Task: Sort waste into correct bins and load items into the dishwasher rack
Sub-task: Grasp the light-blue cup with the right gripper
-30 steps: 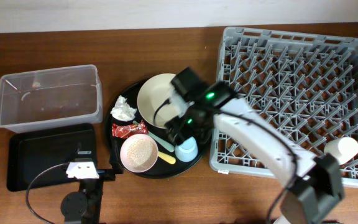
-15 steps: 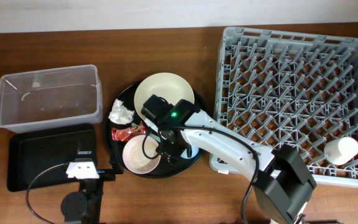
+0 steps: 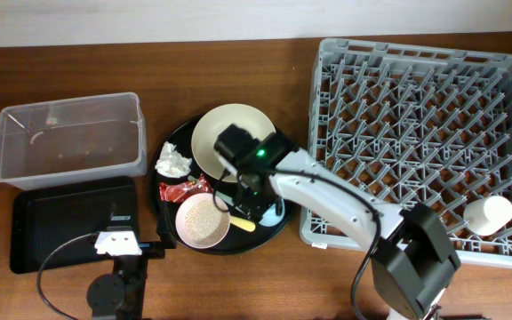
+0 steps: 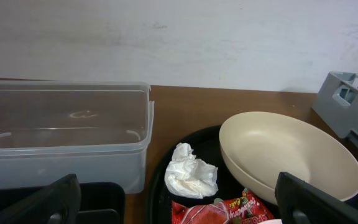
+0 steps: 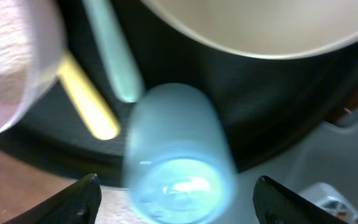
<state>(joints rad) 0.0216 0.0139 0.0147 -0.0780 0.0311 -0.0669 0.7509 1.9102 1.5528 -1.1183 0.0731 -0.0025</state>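
Blue cup (image 5: 178,149) sat between my right gripper's (image 5: 177,183) wide-spread fingers; my left gripper (image 4: 178,190) gaped wide too.

No brand, number or sign can be read in any view. The red wrapper (image 4: 211,213) carries white lettering along its upper edge; the characters are too small and blurred to be read.
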